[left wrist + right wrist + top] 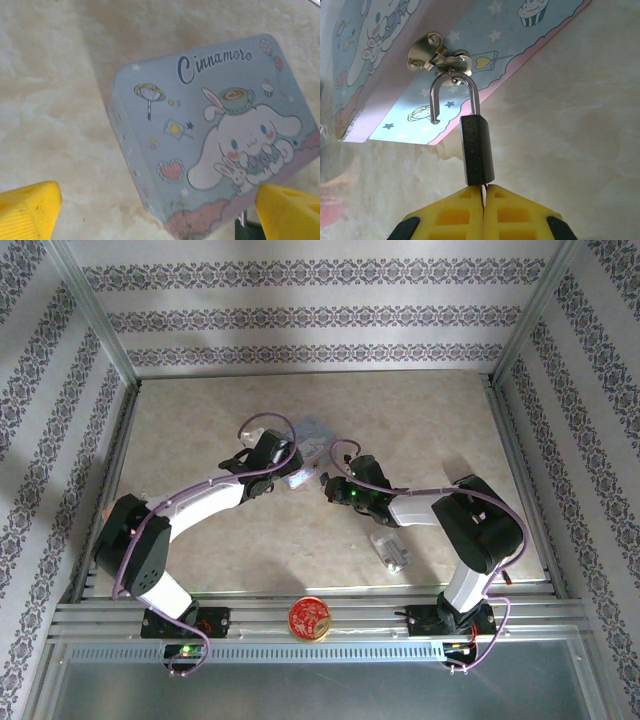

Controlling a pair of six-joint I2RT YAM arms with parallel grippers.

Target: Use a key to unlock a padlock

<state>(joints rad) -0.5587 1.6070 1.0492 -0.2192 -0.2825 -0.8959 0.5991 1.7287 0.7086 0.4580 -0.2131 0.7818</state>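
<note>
Plainly, the right hand (483, 192) is closed, its yellow fingers (455, 215) pressed together directly under the padlock (477, 150). At the seam between them only a thin dark sliver of the key (482, 188) shows, touching the lock's underside. The rest is buried between the pads, so its shape cannot be made out.

The padlock hangs from the hasp (432, 50) on the side of the pale blue tin (510, 35), which is cut off by the top edge of that wrist view. Its silvery shackle (454, 95) passes through the hasp ring. One leg is seated in the dark body, and the tip of the other is free of it.

The left hand (157, 205) stands wide open and grips nothing. Just the tips of its two fingers poke in at the lower corners of its wrist view, with the tin's printed lid between and beyond them.

From above, both arms meet mid-bench (200, 420) and cover part of the tin, and the spot where the hands meet is too small to read. A silver ridged block (390, 550) lies near the right arm. A red-and-gold round tin (310, 618) sits on the front rail.
</note>
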